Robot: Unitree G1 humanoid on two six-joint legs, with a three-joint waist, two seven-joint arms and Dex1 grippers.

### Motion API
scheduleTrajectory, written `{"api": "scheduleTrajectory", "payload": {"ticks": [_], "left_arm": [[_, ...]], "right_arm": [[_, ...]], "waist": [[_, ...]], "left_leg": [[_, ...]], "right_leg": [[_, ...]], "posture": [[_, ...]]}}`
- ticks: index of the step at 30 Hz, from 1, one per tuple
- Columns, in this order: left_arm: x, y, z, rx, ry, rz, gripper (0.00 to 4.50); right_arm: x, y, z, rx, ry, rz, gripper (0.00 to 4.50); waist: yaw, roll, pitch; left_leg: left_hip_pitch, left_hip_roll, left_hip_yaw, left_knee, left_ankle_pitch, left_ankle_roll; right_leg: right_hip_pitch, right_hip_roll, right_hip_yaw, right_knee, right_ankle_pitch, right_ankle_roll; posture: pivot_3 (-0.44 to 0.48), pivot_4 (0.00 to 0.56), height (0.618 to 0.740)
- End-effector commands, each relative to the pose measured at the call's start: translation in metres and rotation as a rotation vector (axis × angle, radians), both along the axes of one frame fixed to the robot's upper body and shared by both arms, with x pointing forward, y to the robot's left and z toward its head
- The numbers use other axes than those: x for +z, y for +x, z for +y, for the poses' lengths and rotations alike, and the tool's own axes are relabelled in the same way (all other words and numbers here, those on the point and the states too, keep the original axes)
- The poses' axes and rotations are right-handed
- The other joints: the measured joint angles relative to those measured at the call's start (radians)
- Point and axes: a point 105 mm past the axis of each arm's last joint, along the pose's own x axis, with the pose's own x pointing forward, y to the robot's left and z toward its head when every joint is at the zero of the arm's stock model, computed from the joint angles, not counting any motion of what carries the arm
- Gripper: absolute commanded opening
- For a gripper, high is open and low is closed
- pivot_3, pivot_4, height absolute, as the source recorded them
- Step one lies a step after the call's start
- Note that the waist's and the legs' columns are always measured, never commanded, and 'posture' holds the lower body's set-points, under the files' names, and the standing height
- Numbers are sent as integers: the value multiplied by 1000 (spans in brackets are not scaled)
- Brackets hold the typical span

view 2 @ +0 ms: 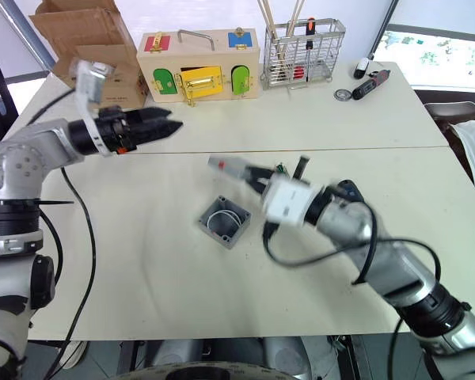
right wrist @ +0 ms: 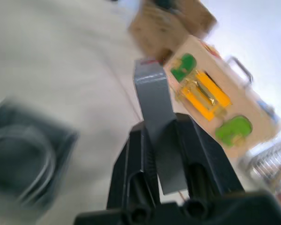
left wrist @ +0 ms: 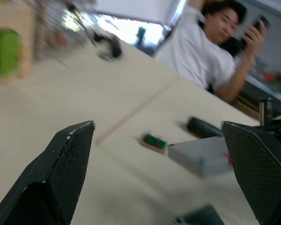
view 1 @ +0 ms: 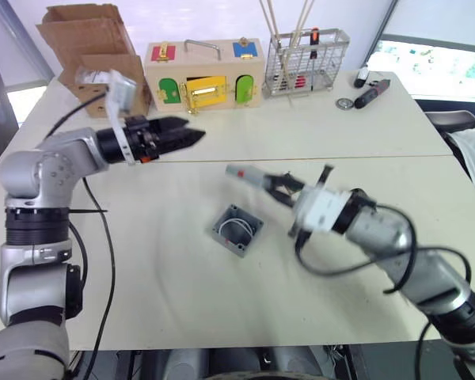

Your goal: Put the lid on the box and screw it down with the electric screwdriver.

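Reaching over the box [view 1: 237, 229], right gripper [view 1: 281, 190] clasping the lid [view 1: 241, 172].

Open grey box [view 1: 237, 229], lid [right wrist: 154, 123] aloft

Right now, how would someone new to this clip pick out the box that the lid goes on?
On the beige table, look in front of the wooden latch box, near the middle. The box sits open-topped there: small, square, grey, with white wire coiled inside, unlike the brown cardboard box.
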Motion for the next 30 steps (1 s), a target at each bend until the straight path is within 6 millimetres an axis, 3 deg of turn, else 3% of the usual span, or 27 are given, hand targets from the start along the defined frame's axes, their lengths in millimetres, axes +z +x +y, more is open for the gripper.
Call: {"api": "scheduleTrajectory", "payload": {"ticks": [1,6,16,30], "left_arm": [[-5,-14,-11,-110,82,-20,4434],[-16,-23,-26,-212,134,-19,4434],[-32,-35,-45,-315,169,-1,4434],[-55,-42,-55,-346,208,5,4434]], "right_arm": [[2,-11,10,74,-67,-238,163],[-16,-11,15,66,-114,-340,163],[-42,-12,11,76,-142,-342,163],[-55,-17,11,120,-172,-342,163]], "waist": [[-1,0,0],[1,0,0],[3,0,0],[2,0,0]], "left_leg": [[0,0,0,0,0,0],[0,1,0,0,0,0],[1,1,0,0,0,0],[2,1,0,0,0,0]], "right_leg": [[0,0,0,0,0,0],[0,1,2,1,0,0],[1,0,2,0,0,0],[2,1,2,1,0,0]], "posture": [[0,150,740],[0,150,740],[0,150,740],[0,150,740]]}}
